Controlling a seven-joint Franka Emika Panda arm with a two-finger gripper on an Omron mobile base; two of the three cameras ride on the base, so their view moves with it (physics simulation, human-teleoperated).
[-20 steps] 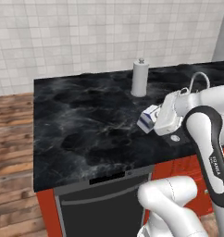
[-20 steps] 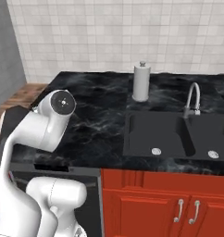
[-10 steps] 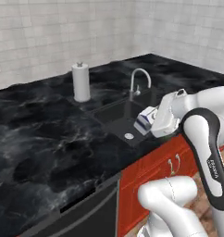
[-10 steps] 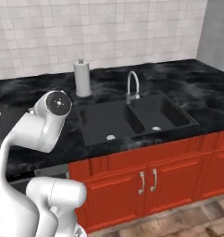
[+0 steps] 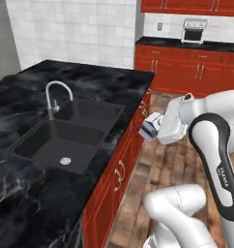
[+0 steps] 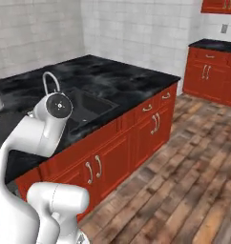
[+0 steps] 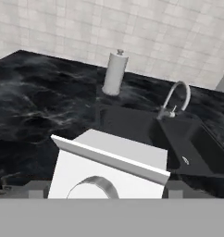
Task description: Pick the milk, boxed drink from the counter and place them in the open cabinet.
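The milk point(image 5: 149, 128), a small white carton with blue markings, hangs in the air beside the counter's end, above the wooden floor. My gripper point(image 5: 154, 127) is shut on it, hand level and pointing left toward the counter point(image 5: 95, 80). In the hand view the carton's white gable top point(image 7: 109, 159) sits at the bottom between the finger tips, which it mostly hides. The black marble counter point(image 6: 120, 81) runs along on red base cabinets. The boxed drink and the open cabinet are out of view.
A black double sink point(image 5: 65, 138) with a curved silver faucet point(image 5: 53, 97) is set into the counter. A white paper-towel roll point(image 7: 115, 73) stands at the tiled wall. Wooden floor point(image 6: 184, 181) opens to the right. Red cabinets point(image 5: 186, 70) line the far wall.
The whole picture has swung, so the base has moved: the sink, the counter's end and the far kitchen have come into view. The milk stays in my gripper.
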